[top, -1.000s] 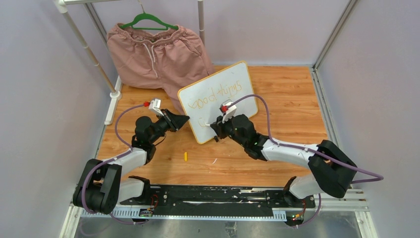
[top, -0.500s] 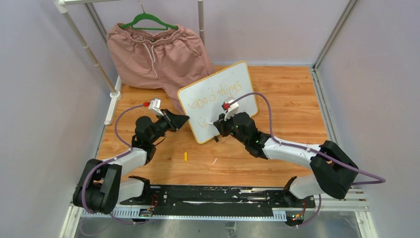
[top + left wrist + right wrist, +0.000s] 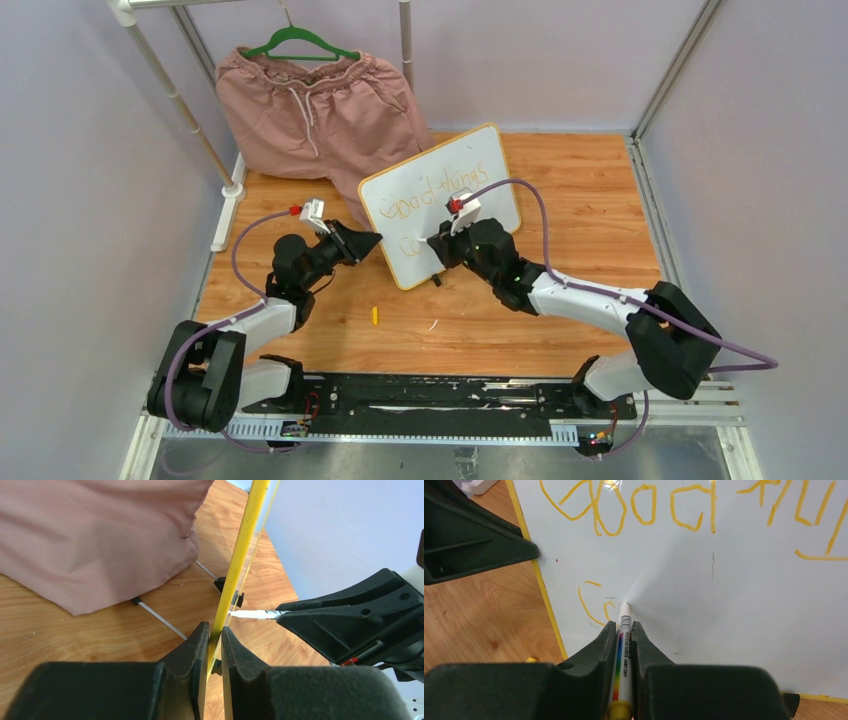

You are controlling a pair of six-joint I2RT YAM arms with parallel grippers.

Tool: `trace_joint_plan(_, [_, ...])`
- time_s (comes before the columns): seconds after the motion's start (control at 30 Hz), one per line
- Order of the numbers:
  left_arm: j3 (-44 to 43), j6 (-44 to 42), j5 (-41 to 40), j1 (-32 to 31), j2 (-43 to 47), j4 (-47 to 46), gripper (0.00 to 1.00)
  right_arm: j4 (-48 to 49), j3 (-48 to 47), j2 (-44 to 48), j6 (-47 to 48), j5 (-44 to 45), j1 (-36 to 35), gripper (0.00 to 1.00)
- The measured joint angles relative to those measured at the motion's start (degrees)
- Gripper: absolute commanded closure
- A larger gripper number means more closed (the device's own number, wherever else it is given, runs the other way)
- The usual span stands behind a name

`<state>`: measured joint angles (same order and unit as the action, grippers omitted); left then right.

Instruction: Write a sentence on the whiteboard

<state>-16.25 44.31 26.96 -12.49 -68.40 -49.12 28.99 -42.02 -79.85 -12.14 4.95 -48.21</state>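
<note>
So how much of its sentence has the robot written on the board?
Done: the top line, "good things", is on the whiteboard. In hand: the left gripper pinches the board's edge while the right gripper holds a marker tip at the second line, where only a "c" and a short stroke show. Left: presumably the rest of that line.

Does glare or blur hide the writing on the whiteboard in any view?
Right wrist: small glare spot atop the whiteboard, the sentence legible. Left wrist: board edge-on, no writing visible, left gripper soft-focused. Top external: even light, lettering tiny.
</note>
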Motion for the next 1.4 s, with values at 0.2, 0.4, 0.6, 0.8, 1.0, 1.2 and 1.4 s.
trace_joint_plan(0.2, [0.0, -0.02, -0.07, 0.0, 0.0, 0.02, 0.82, 0.15, -0.46, -0.37, -0.02, -0.79, -0.28, 1.0])
trace_joint_plan(0.4, [0.0, -0.02, -0.09, 0.0, 0.0, 0.04, 0.82, 0.55, -0.48, -0.79, -0.04, -1.14, -1.2, 1.0])
trace_joint_plan(0.6, [0.0, -0.02, -0.09, -0.02, 0.0, 0.04, 0.82, 0.72, -0.48, -1.31, -0.07, -1.99, -1.88, 1.0])
trace_joint_plan(0.8, [0.0, 0.0, 0.07, -0.09, 0.0, -0.02, 0.82, 0.31, -0.11, 0.0, -0.09, -1.57, -1.68, 1.0])
trace_joint_plan(1.0, [0.0, 0.0, 0.2, -0.09, 0.0, -0.02, 0.82, 0.04, 1.81, 6.01, -0.31, -0.79, 2.01, 1.0])
trace_joint_plan(1.2, [0.0, 0.0, 0.26, -0.09, 0.0, -0.02, 0.82, 0.15, 2.43, 6.82, -0.5, -1.14, 5.2, 1.0])
trace_joint_plan(1.4, [0.0, 0.0, 0.28, -0.09, 0.0, -0.02, 0.82, 2.43, 2.43, 4.22, -1.09, -5.4, 5.42, 1.0])
